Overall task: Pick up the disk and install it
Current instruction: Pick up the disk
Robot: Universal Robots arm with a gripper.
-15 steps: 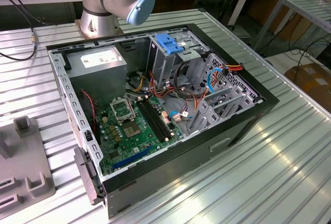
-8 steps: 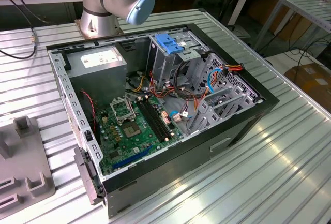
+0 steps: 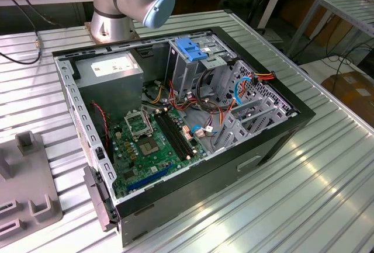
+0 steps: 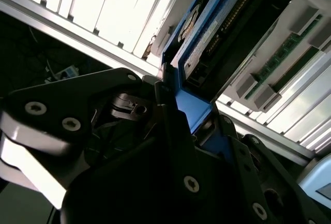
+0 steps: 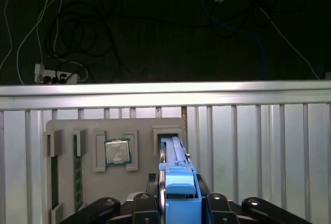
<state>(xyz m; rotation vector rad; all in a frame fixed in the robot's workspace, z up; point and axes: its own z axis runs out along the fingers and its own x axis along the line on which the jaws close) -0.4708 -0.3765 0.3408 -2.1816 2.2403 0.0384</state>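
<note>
The tool [image 5: 178, 206] pinches the disk [image 5: 176, 175] by its blue bracket, on edge at the tray's [image 5: 139, 128] corner slot. I judge the hold is on one end alone, so the disk may swing, slip or snag the slot wall.

End effector [image 5: 178, 200] clasps disk [image 5: 175, 154] at grey tray [image 5: 142, 128]

Just beyond the claw [image 5: 178, 204], a grey fixture tray [image 5: 98, 182] holding a processor chip [image 5: 118, 152] lies on the slatted metal table [image 5: 258, 146], with cables [image 5: 77, 32] farther off.
</note>
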